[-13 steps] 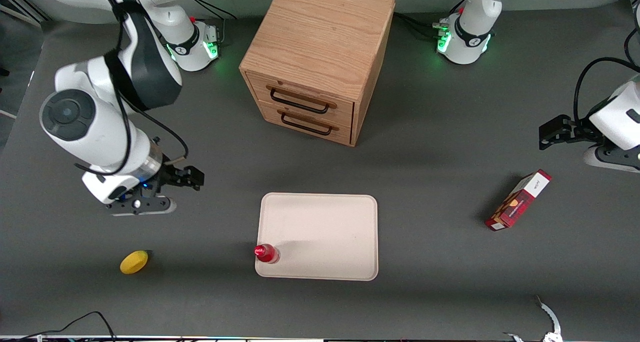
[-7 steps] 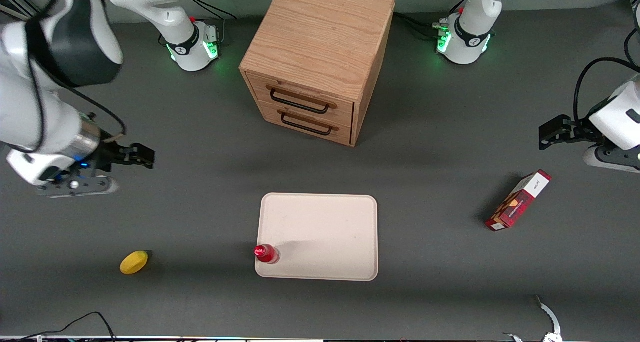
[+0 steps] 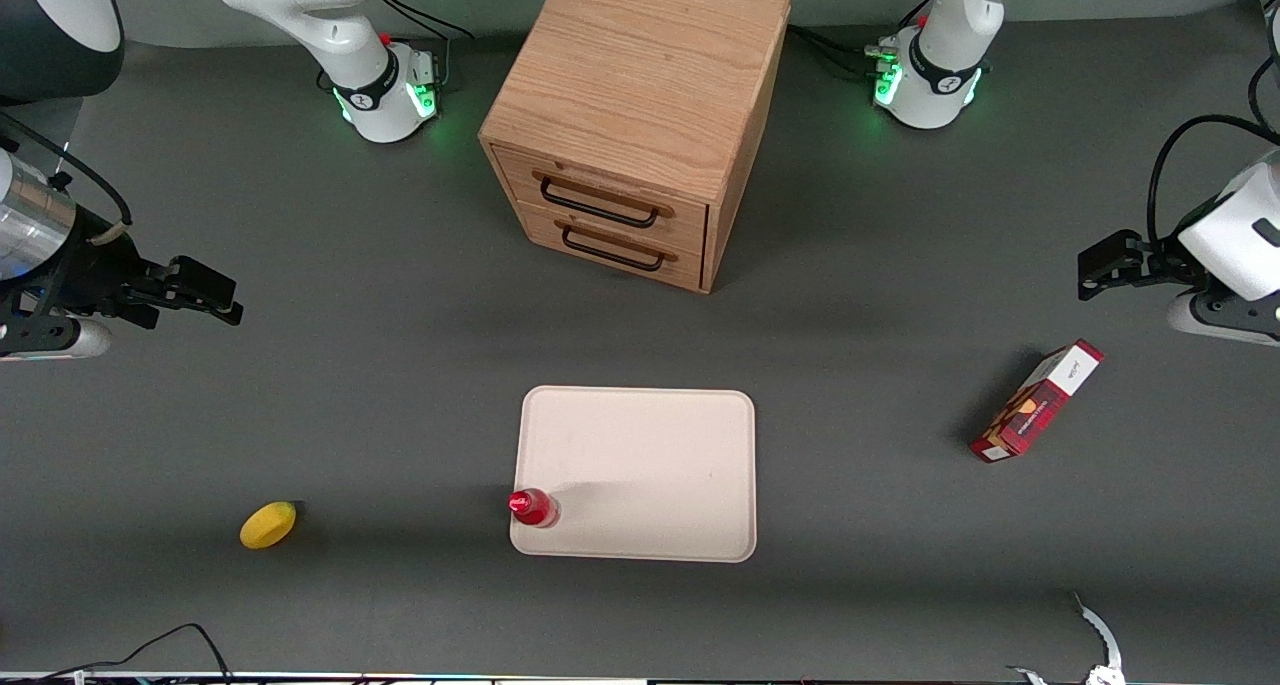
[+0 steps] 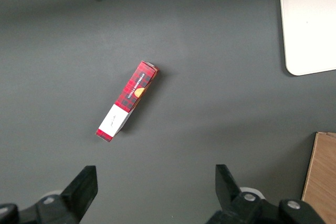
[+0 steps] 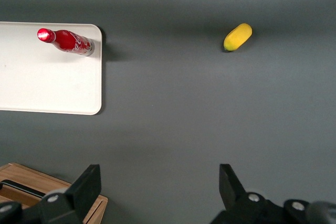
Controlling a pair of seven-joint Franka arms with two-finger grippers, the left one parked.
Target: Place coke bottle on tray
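While one coke bottle [image 3: 532,508] stands on one tray [image 3: 650,465], end effector [image 3: 215,300] open, aloft

Coke bottle [image 3: 533,507] stood on tray [image 3: 640,445], at its lower-left corner in the front view. Lemon [image 3: 268,524] lower left, box [image 3: 1036,401] right, drawer cabinet [image 3: 634,115] top centre. Gripper [image 3: 212,297] at left edge, fingers spread, holding nothing.

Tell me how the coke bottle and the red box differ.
The coke bottle is small, round and bright red with white lettering; the red box is larger, long and rectangular, plaid red with a white end. The bottle stands upright on the tray at its corner; the box lies flat on the table toward the parked arm's end. Both are red and untouched: the open gripper is far off.
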